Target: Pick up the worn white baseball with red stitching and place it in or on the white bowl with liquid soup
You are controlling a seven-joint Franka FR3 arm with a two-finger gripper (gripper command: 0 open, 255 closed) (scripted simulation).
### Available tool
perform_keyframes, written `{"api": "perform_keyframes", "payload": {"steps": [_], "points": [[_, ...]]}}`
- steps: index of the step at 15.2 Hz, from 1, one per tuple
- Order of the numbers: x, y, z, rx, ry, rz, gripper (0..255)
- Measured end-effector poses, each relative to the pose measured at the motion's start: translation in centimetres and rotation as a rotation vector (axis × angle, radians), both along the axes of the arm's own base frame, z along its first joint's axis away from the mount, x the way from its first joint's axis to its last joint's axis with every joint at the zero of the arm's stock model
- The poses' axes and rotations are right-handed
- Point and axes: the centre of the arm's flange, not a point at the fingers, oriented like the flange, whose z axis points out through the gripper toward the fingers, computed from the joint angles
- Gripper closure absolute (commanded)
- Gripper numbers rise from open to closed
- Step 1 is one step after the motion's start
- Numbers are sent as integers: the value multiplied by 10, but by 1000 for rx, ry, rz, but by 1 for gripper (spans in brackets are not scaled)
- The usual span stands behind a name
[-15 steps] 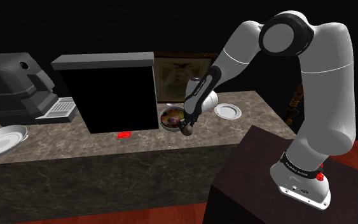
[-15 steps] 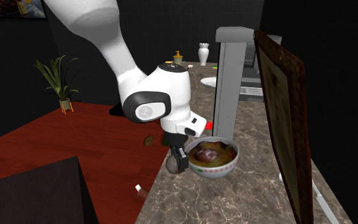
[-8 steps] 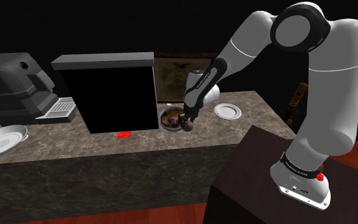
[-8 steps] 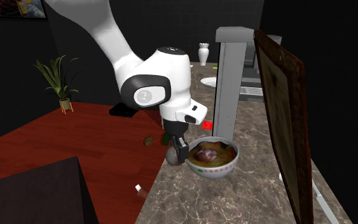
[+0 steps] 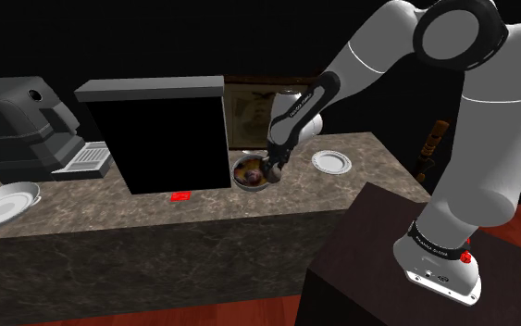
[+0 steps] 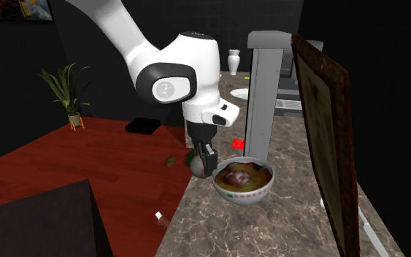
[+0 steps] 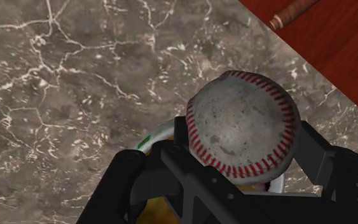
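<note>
A scuffed white baseball with red stitching is clasped between my black fingers. My gripper is shut on the baseball and hangs just above the marble counter, at the near rim of the white bowl. That bowl holds yellowish soup with dark lumps. In the wrist view a strip of the bowl's rim shows right under the ball. In the shoulder view my gripper is at the right edge of the bowl.
A tall black box stands just left of the bowl, with a small red thing at its foot. A framed picture leans behind. White plates and a dark machine share the counter.
My gripper has risen with the baseball and stayed beside the bowl's rim.
</note>
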Motion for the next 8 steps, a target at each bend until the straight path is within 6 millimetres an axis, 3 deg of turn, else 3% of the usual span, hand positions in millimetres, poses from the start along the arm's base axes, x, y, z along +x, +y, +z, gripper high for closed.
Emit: {"api": "perform_keyframes", "payload": {"steps": [8], "points": [[-1, 0, 43, 0, 0, 0, 255]]}}
